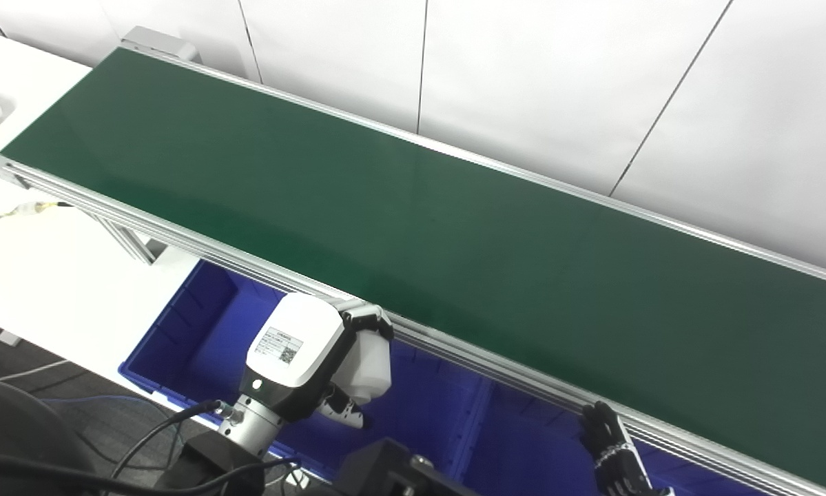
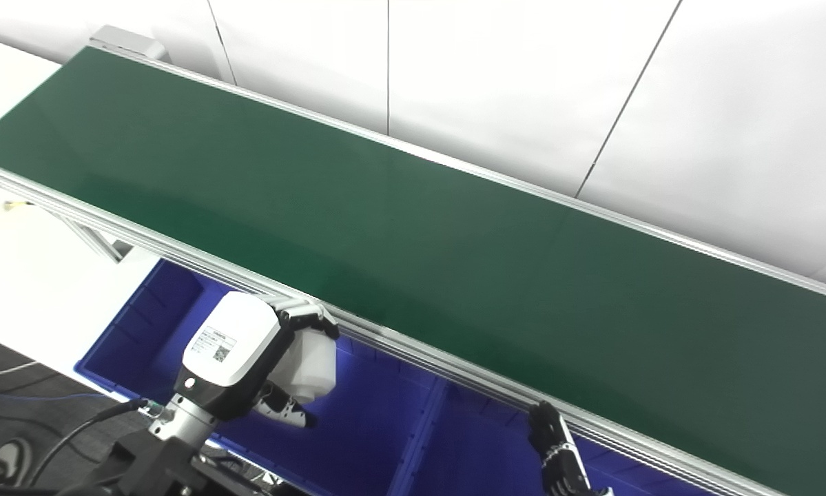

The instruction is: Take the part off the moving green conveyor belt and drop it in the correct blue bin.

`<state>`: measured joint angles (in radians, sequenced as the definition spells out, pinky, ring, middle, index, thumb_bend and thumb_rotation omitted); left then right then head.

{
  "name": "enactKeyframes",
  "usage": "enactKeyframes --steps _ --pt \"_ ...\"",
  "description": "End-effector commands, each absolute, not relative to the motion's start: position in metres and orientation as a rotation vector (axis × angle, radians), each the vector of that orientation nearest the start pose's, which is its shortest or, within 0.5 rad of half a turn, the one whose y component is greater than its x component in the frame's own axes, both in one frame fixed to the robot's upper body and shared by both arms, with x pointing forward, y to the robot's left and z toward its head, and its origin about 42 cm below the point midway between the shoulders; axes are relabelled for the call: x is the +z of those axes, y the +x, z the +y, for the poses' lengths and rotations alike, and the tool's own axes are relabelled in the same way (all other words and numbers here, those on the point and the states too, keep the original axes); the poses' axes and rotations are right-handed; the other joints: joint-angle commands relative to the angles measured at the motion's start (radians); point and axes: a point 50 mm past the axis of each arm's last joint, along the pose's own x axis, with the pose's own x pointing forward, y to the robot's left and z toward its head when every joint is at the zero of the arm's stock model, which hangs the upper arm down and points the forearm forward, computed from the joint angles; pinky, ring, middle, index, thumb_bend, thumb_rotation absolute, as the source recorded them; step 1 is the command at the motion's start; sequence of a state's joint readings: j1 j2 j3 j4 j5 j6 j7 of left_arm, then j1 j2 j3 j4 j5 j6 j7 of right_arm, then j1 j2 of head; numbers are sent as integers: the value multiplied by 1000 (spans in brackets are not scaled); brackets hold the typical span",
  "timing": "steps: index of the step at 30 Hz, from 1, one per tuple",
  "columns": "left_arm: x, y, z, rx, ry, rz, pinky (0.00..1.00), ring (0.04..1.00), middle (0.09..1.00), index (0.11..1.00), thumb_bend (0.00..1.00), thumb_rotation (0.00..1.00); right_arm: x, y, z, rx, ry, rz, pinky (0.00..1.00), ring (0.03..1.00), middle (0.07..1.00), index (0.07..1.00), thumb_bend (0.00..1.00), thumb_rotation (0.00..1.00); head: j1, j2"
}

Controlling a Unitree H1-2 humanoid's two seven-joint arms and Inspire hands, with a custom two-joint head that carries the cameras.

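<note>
Part point(image 1: 370, 364), a white plastic piece, sits clamped in our left hand point(image 1: 330, 358), held over the left blue bin point(image 1: 199, 324) just below the conveyor's near rail, presumably so it can fall straight in on release. We see nothing lying in that bin, nor in the neighbouring bin point(image 1: 523, 448) as far as it shows. The green belt point(image 1: 413, 207) carries nothing. Our right hand point(image 1: 616, 451) waits low by the rail; we cannot tell its state.

White wall panels point(image 1: 557, 83), split by thin dark seams, are running behind the scene. A white bench point(image 1: 54, 275) is sitting at left, with dark floor point(image 1: 75, 406) and loose cables showing below it
</note>
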<state>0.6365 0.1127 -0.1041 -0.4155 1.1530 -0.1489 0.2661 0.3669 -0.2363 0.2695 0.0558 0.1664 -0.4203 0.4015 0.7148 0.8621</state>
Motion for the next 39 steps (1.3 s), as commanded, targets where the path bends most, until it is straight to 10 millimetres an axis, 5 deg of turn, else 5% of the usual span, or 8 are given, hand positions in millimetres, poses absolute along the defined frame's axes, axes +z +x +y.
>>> enactKeyframes --steps 1,39 --pt "116 81 228 73 1212 -136 370 427 509 498 501 0 39 128 -219 574 12 -22 958 963 951 965 962 906 0 2" --pt "88 89 243 -180 1180 23 418 441 516 486 504 0 47 130 -209 573 15 -33 967 963 955 965 978 905 -45 27"
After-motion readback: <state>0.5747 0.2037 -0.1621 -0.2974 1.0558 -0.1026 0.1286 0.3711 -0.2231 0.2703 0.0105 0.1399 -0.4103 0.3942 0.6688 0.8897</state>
